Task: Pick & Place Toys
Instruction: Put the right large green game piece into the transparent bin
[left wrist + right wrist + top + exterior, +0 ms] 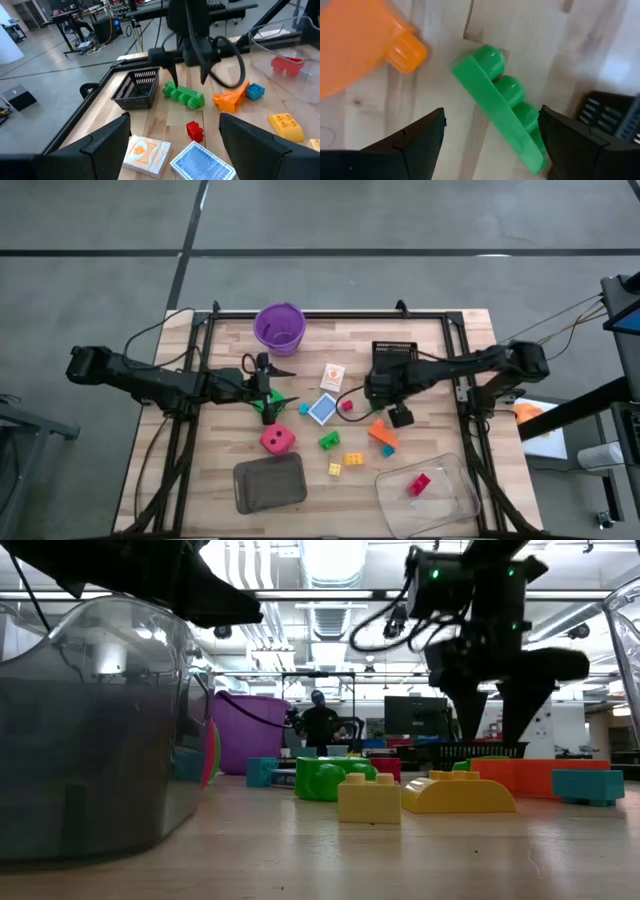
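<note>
A long green brick lies flat on the wooden table beside an orange brick. My right gripper hangs open just above the green brick and points down, one finger on either side, touching nothing. My left gripper is open and empty at the table's left middle, above a flat green toy. Ahead of it lie two picture cards and a small red brick. A red die and green, yellow and blue bricks rest nearer the front.
A purple cup stands at the far edge and a black basket lies beside the right arm. A grey tray sits at the near edge. A clear tray at the near right holds a red brick.
</note>
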Controlling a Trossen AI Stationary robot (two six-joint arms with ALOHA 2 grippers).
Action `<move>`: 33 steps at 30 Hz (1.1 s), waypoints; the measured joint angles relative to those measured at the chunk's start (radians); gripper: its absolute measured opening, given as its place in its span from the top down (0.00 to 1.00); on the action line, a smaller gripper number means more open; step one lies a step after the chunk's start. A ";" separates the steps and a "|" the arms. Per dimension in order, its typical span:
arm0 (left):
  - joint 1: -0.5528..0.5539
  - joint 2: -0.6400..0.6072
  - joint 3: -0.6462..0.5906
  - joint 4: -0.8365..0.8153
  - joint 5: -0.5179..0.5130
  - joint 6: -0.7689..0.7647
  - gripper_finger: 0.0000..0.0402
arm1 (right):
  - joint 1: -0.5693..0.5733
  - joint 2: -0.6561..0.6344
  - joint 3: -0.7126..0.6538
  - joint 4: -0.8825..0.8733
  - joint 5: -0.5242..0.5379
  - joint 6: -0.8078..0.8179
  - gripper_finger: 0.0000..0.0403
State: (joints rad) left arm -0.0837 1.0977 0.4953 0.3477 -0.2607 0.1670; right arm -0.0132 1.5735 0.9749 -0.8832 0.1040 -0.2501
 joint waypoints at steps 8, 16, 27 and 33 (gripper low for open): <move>0.000 0.000 0.000 0.000 0.000 -0.007 0.25 | -0.032 0.120 0.000 0.045 0.005 -0.098 0.22; 0.000 0.000 0.000 -0.001 0.000 -0.008 0.25 | -0.060 0.188 0.006 0.056 0.000 -0.124 0.24; 0.000 0.000 0.000 -0.001 0.000 -0.011 0.25 | -0.063 0.128 0.001 0.068 0.026 -0.070 0.73; 0.000 0.000 0.000 0.005 0.000 -0.012 0.25 | -0.057 0.063 -0.001 0.066 0.007 -0.042 0.94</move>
State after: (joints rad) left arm -0.0841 1.0977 0.4953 0.3530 -0.2607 0.1555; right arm -0.0700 1.6367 0.9743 -0.8174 0.1114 -0.2919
